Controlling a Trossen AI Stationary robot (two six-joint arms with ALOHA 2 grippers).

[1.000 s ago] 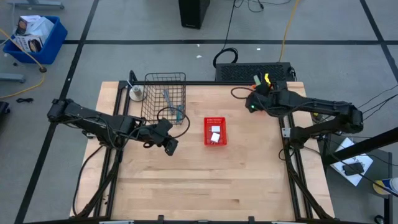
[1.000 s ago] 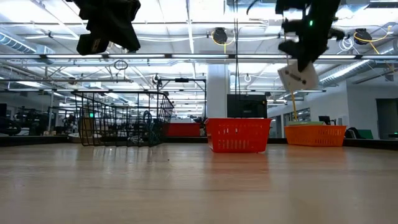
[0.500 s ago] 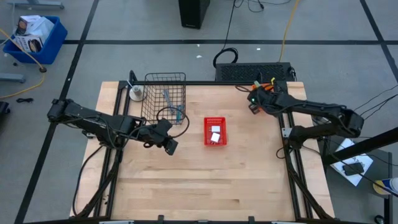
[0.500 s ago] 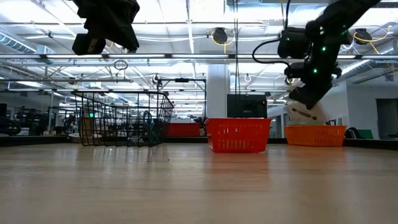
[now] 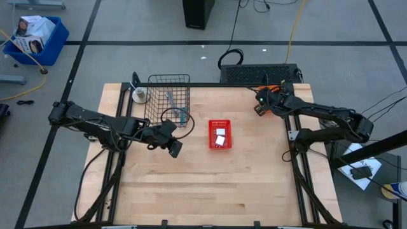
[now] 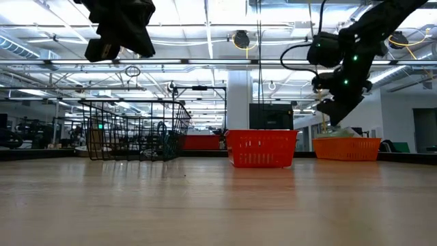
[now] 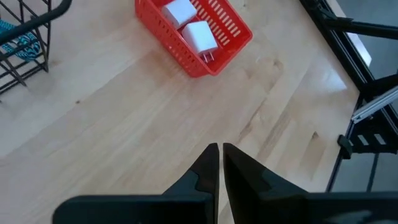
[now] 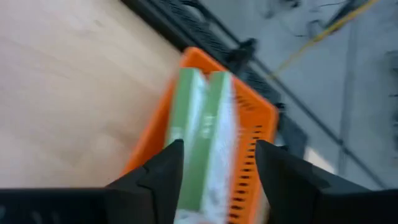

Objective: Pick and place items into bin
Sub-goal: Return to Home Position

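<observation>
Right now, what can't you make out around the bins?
Orange bin: high view, right gripper covers most of it.
Boxes inside: right wrist view, blurred; count and print unreadable.
Wire basket contents: low view, mesh hides them.
Left gripper: low view, cut off at top.

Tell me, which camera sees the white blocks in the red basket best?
The left wrist view: both white blocks show up close inside the red basket. The high view shows them as tiny white spots. The low view shows just the basket's wall. The right wrist view misses them.
</observation>
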